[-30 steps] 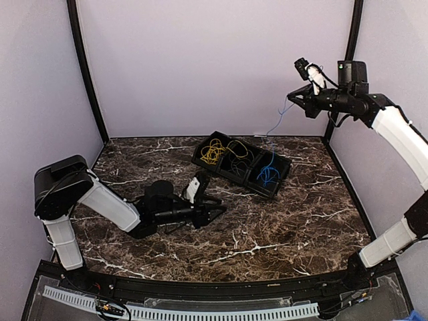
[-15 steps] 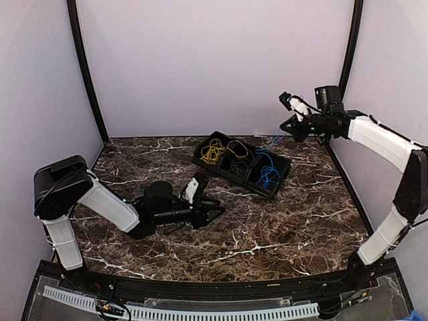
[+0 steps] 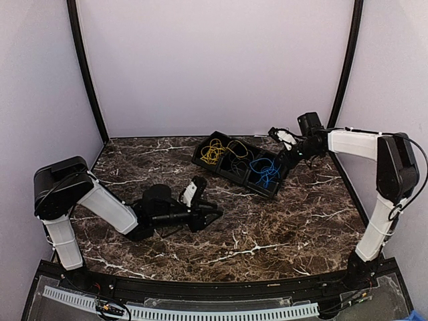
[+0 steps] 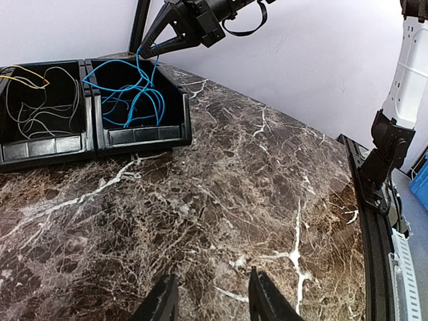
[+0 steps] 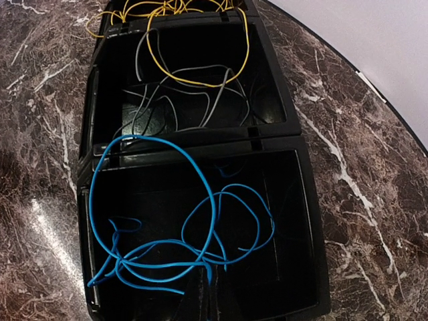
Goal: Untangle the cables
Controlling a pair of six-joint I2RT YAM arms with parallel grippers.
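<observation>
The blue cable (image 5: 167,254) lies in loose loops in the right compartment of a black bin (image 5: 200,138). My right gripper (image 5: 212,275) is shut on one strand of it, low over that compartment. From above, the right gripper (image 3: 283,158) sits at the bin's far right corner, over the blue cable (image 3: 267,172). The yellow cable (image 3: 214,152) fills the left compartment, and a loop of this yellow cable (image 5: 194,73) reaches into the middle one. My left gripper (image 4: 212,284) is open just above bare marble, in front of the bin, holding nothing.
A thin grey wire (image 5: 180,107) lies in the middle compartment. The bin (image 3: 264,190) stands at the back centre of the marble table (image 3: 267,234). Walls close in the back and sides. The right arm (image 3: 354,142) reaches in from the right wall.
My right arm has come down from high at the back right, with the blue cable hanging from it, to the bin. The cable now rests in the compartment. The left arm barely moved.
</observation>
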